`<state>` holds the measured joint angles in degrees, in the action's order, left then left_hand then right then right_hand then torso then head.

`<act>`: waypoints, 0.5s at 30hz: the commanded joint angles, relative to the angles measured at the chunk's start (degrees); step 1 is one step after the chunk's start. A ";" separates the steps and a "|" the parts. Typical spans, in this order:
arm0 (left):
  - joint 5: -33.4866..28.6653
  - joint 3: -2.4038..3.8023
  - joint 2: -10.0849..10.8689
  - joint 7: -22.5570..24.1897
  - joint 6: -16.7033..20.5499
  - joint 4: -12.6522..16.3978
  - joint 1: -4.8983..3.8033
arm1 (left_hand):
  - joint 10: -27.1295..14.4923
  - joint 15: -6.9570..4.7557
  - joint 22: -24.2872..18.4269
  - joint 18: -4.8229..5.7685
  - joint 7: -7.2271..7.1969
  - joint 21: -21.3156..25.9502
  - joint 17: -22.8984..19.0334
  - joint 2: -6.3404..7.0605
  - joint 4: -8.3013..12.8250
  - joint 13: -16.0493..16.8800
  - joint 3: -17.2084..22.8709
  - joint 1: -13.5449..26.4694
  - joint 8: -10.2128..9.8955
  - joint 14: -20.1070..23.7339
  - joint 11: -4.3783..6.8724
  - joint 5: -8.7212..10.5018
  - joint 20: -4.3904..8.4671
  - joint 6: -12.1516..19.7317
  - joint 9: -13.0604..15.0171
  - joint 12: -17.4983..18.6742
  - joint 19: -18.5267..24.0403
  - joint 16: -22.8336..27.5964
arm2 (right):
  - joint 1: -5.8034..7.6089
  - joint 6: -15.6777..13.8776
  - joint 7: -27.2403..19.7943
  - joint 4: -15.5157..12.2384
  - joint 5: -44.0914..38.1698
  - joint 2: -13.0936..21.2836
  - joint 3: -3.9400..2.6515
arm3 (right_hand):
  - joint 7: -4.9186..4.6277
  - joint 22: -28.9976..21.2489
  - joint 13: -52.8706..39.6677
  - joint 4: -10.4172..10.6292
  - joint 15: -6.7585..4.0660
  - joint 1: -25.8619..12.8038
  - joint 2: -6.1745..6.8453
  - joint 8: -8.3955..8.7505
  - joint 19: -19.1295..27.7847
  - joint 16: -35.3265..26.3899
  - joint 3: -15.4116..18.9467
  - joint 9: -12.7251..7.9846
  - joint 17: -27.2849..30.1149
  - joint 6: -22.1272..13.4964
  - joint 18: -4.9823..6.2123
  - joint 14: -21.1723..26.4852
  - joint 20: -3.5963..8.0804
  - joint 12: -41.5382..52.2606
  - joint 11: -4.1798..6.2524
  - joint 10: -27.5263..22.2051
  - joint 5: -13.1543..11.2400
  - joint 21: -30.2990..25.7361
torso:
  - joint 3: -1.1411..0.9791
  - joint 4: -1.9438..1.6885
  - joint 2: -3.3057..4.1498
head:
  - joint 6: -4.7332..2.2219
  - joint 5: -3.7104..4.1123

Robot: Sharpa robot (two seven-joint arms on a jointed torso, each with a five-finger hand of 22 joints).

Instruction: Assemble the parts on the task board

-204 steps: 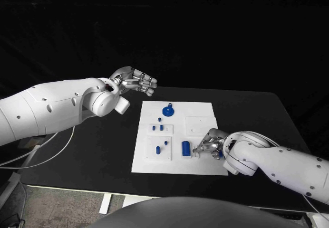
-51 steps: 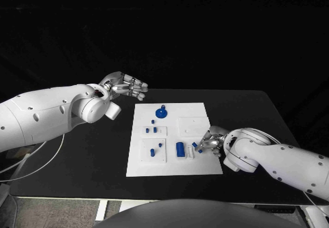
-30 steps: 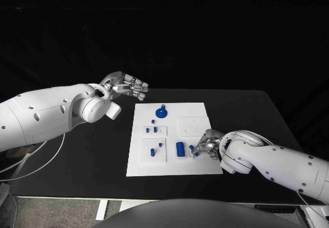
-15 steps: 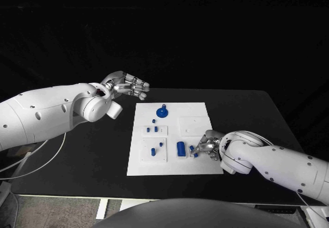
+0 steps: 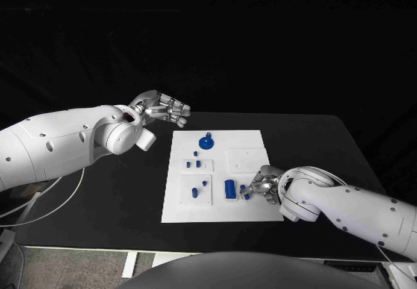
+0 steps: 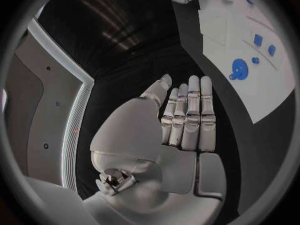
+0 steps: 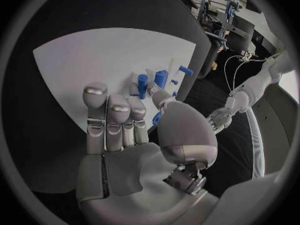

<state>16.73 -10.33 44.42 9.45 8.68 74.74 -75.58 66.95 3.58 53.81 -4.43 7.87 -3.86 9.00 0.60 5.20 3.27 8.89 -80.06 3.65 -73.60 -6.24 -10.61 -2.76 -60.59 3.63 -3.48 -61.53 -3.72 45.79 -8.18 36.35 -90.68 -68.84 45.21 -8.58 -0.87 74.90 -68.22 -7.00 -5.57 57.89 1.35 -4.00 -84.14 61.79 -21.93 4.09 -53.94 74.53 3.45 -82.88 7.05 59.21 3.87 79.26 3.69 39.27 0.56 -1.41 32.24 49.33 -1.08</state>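
While the white task board [image 5: 243,211] lies flat in the middle of the black bench [image 5: 322,144], the right hand [image 5: 263,185] rests low over the board's right-hand part, beside a large blue cylindrical part [image 5: 229,188] lying near the board's centre. A small blue part [image 5: 246,191] shows at the fingertips [image 5: 252,188] of this hand in the head view; the right wrist view shows a blue piece [image 7: 157,118] against the thumb, though whether it is truly pinched cannot be told. Beyond that hand, the wrist view shows further blue parts [image 7: 161,79] standing on the board. The left hand [image 5: 163,109] hangs above the bench off the board's far left corner, well apart from every part, holding nothing, its fingers [image 6: 190,116] straight and lying side by side. A round blue disc with a small knob [image 5: 206,142] sits near the board's far edge, and smaller blue pegs [image 5: 194,163] stand in raised white blocks on the board's left half.
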 commanded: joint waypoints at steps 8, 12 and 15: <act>-0.32 0.04 -0.05 0.22 -0.76 0.12 -0.03 | -0.44 0.34 -0.05 -0.82 0.08 -0.07 0.07 0.56 -0.22 0.02 -0.02 -0.01 0.04 -0.13 -0.07 -0.19 -0.02 0.30 0.00 0.10 -0.51 0.15 | -0.03 -0.22 -0.84 -0.06 0.14 -0.24 0.01 | -0.28 4.14 0.08 10.93 -0.52 -0.21 7.13 0.34 -2.66 0.08 0.73 -0.18 -0.30 0.58 -1.25 -0.03 0.49 -0.47 -0.52 -0.11 -0.94 -0.31 | 0.00 0.01 0.02 | -0.04 -0.01; -0.32 0.04 -0.05 0.21 -0.77 0.12 -0.03 | -0.44 0.34 -0.05 -0.82 0.08 -0.07 0.07 0.56 -0.22 0.02 -0.02 -0.01 0.04 -0.13 -0.07 -0.19 -0.02 0.30 0.00 0.10 -0.51 0.15 | -0.03 -0.26 -1.17 -0.03 0.36 -0.19 0.02 | -0.41 4.17 0.03 12.96 -0.48 -0.04 7.45 0.34 -2.66 0.03 3.44 -0.18 -0.41 0.49 -1.22 -0.05 0.45 -0.60 -0.59 -0.14 -0.93 -0.28 | -0.01 0.03 0.01 | -0.03 0.05; -0.32 0.04 -0.05 0.20 -0.79 0.11 -0.03 | -0.44 0.34 -0.05 -0.82 0.08 -0.07 0.07 0.56 -0.22 0.02 -0.02 -0.01 0.04 -0.13 -0.07 -0.19 -0.02 0.30 0.00 0.10 -0.51 0.15 | -0.03 -0.24 -1.52 -0.03 0.63 -0.09 0.02 | -0.29 4.15 -0.04 14.14 -0.47 0.63 7.34 0.31 -2.63 -0.01 4.64 -0.15 -0.47 0.51 -1.17 -0.07 0.45 -0.60 -0.58 -0.12 -1.02 -0.36 | -0.03 0.02 0.01 | 0.01 0.08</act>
<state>16.73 -10.33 44.45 9.37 8.60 74.74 -75.58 66.95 3.59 53.82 -4.43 7.87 -3.86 9.00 0.60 5.20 3.27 8.89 -80.06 3.65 -73.60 -6.24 -10.61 -2.76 -60.59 3.63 -3.48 -61.52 -3.72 45.79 -8.50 36.12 -90.57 -68.67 45.23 -8.57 -0.84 74.90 -68.20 7.42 -5.57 58.45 8.84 -3.87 -83.93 61.78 -17.34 3.96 -54.41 75.01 2.56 -82.88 7.25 58.81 3.66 79.04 2.89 39.26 0.55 -1.38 32.25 49.30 -1.03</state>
